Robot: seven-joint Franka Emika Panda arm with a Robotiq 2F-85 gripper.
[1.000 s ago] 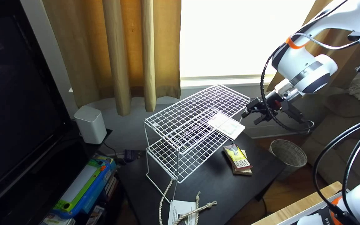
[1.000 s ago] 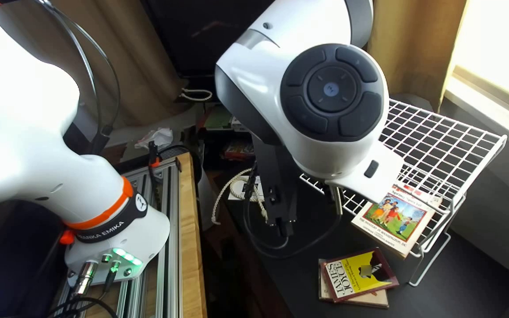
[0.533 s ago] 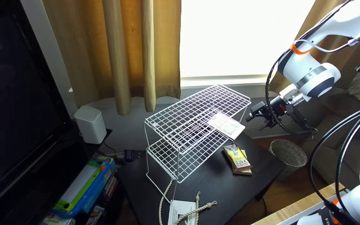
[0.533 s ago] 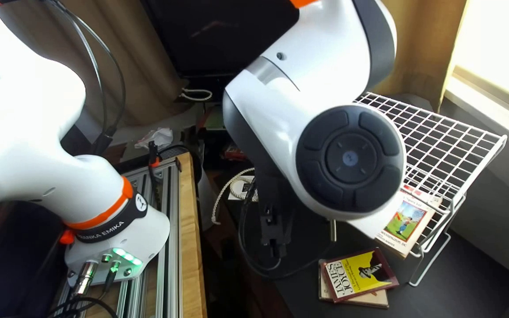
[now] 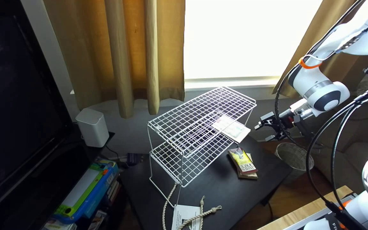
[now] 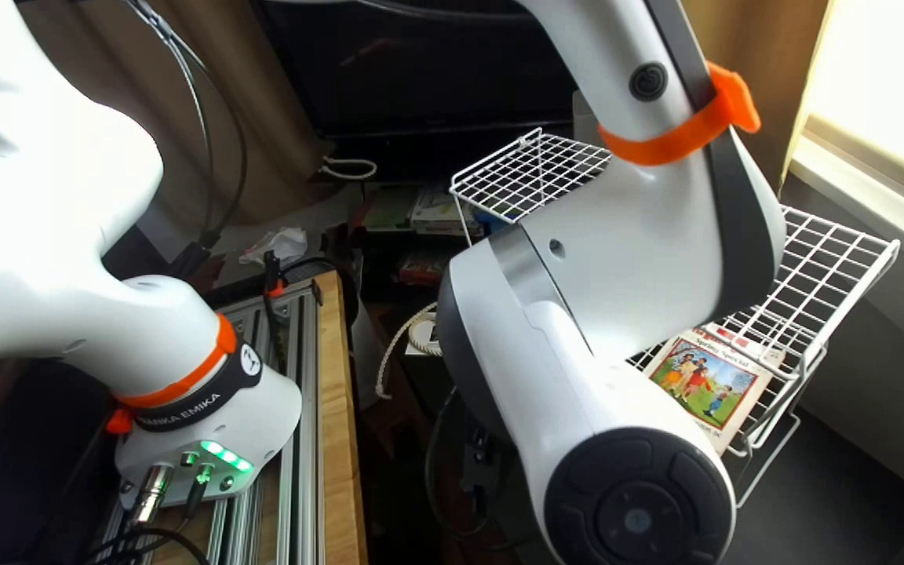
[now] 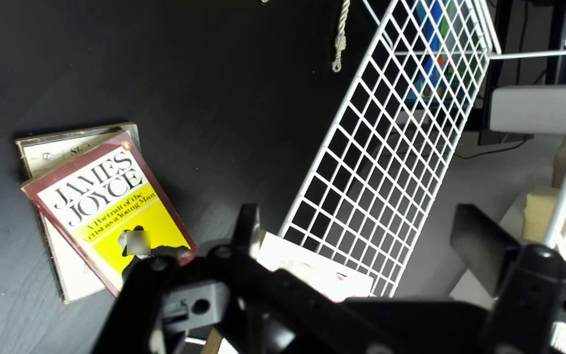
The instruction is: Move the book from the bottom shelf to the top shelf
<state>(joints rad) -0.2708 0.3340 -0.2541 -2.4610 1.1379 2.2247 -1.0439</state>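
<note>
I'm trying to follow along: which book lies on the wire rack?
The Spring Special book, on the bottom shelf; the James Joyce book lies atop another book on the table.

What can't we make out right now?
Wrist view: black gripper hides part of the thin white book; exposed cover washed out.
Wrist view: yellow-and-maroon paperback covers most of the cream paperback beneath.
In an exterior view: white robot arm hides both paperbacks and the middle of the white wire-grid top shelf.
In an exterior view: twisted beige rope runs off the bottom edge.
</note>
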